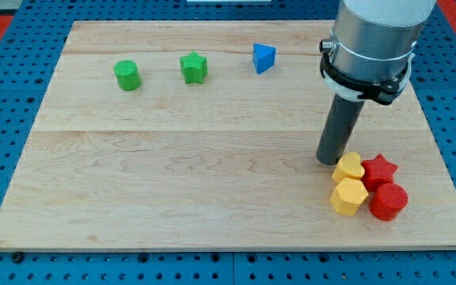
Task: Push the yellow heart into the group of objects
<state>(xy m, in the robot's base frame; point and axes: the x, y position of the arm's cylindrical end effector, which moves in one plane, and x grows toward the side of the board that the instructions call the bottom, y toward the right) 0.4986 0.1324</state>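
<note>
The yellow heart [349, 167] lies at the view's lower right, touching a red star [379, 169] on its right and a yellow hexagon [348, 195] below it. A red cylinder [388, 201] sits below the star, beside the hexagon. These blocks form one tight cluster. My tip [328, 161] rests on the board just left of and slightly above the yellow heart, touching or nearly touching its upper left edge.
A green cylinder [127, 74], a green star [194, 67] and a blue triangle [264, 58] stand in a row near the view's top. The wooden board [172, 182] is bordered by a blue pegboard [6, 95].
</note>
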